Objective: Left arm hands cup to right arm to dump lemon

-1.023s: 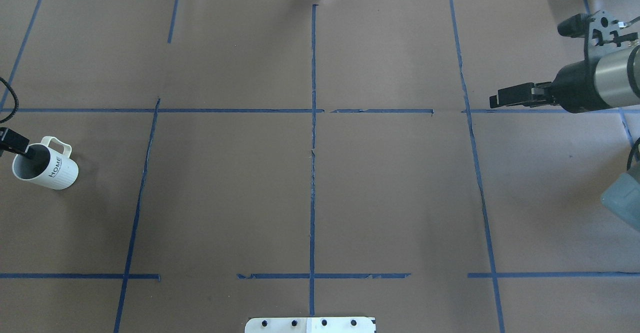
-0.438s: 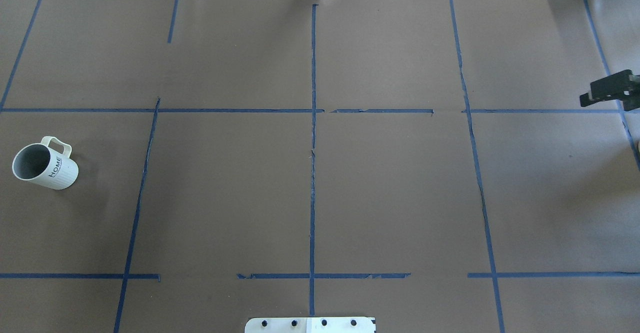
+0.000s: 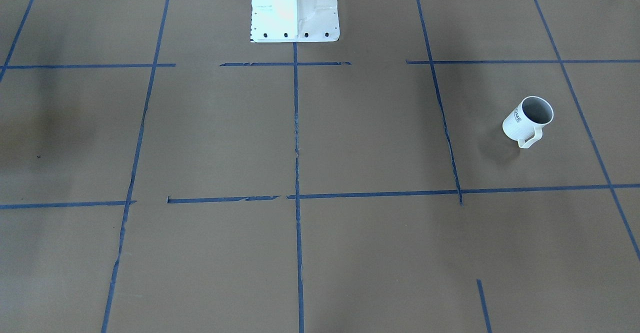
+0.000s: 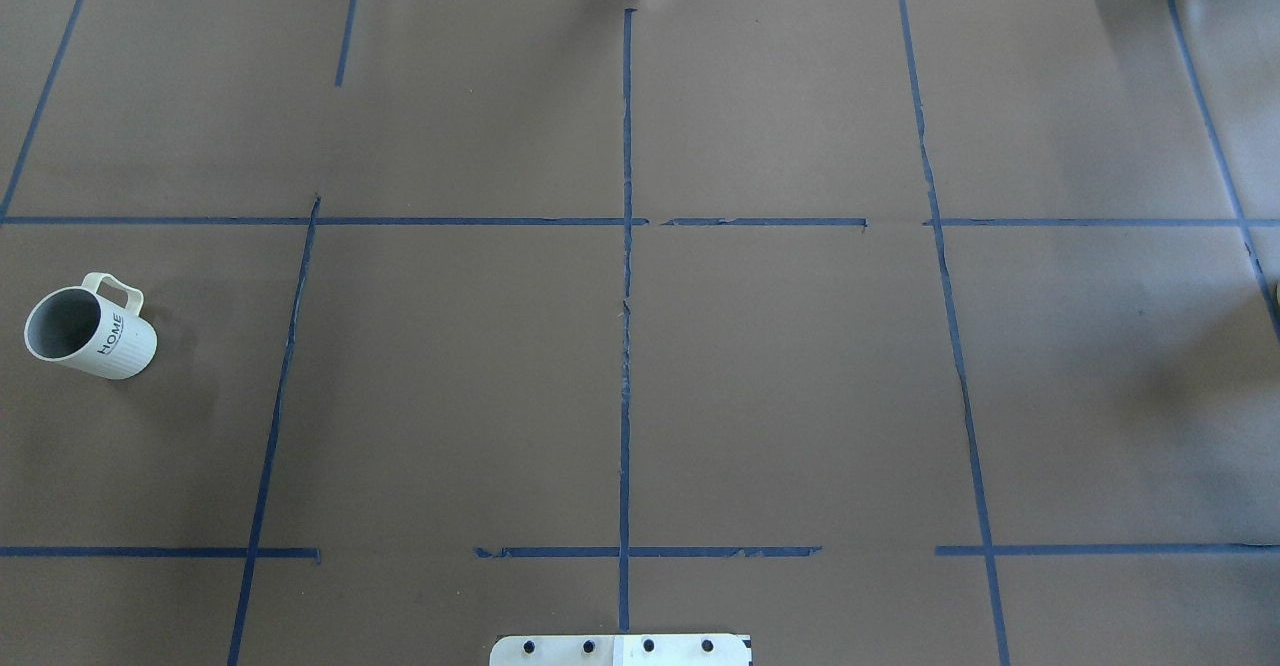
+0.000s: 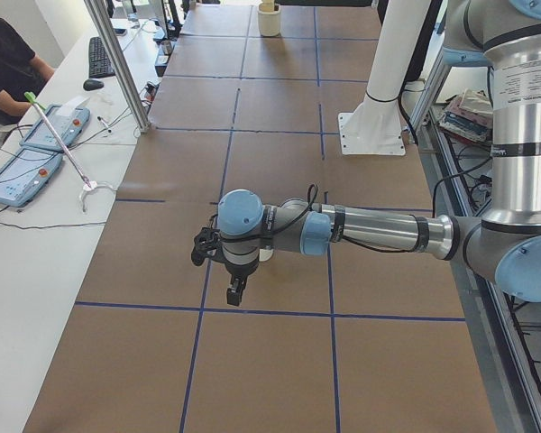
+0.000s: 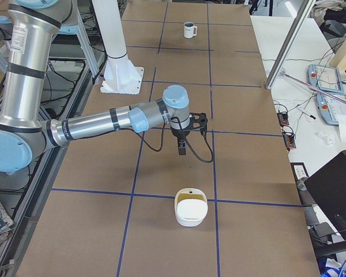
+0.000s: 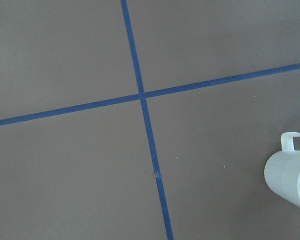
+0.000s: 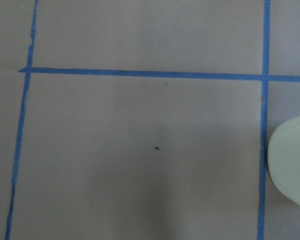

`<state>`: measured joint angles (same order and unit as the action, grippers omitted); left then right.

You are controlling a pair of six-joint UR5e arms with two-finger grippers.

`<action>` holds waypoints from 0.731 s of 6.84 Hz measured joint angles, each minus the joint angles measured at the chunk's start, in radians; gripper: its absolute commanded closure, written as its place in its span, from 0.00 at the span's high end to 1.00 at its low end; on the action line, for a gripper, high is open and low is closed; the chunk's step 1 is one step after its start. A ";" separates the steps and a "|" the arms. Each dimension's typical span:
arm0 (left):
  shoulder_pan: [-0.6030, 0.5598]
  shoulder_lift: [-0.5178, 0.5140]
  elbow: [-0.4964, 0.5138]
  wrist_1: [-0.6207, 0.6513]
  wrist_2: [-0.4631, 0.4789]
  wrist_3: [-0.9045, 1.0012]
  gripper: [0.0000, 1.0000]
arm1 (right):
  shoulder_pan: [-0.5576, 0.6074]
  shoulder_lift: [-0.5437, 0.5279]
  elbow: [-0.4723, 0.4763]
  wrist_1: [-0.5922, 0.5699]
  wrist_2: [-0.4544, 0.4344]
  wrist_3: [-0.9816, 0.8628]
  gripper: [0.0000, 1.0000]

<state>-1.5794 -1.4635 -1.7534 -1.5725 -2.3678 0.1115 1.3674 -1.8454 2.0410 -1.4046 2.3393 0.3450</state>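
Matt brown paper covers the bench (image 4: 800, 396), blue tape (image 4: 626, 396) fraying in places; the cup (image 4: 105, 341) smooth, ribbed, faintly glossy; the left arm (image 5: 379, 230) brushed metal.

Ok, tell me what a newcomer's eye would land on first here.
The white HOME cup stands on the brown table, far to the robot's left. In the side views, the left arm and right arm each stretch well above the blue tape grid, and a cream bowl sits near the right arm.
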 measured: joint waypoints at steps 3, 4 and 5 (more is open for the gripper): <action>0.003 -0.001 0.001 0.111 -0.039 -0.032 1.00 | 0.045 -0.125 -0.003 0.002 0.071 -0.068 1.00; 0.011 -0.007 0.000 0.120 -0.037 -0.061 1.00 | 0.046 -0.138 -0.016 0.007 0.074 -0.070 1.00; 0.018 -0.016 0.002 0.123 -0.035 -0.075 1.00 | 0.046 -0.138 -0.026 0.011 0.075 -0.067 1.00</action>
<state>-1.5618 -1.4792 -1.7518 -1.4497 -2.4030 0.0367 1.4130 -1.9833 2.0146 -1.3941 2.4139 0.2777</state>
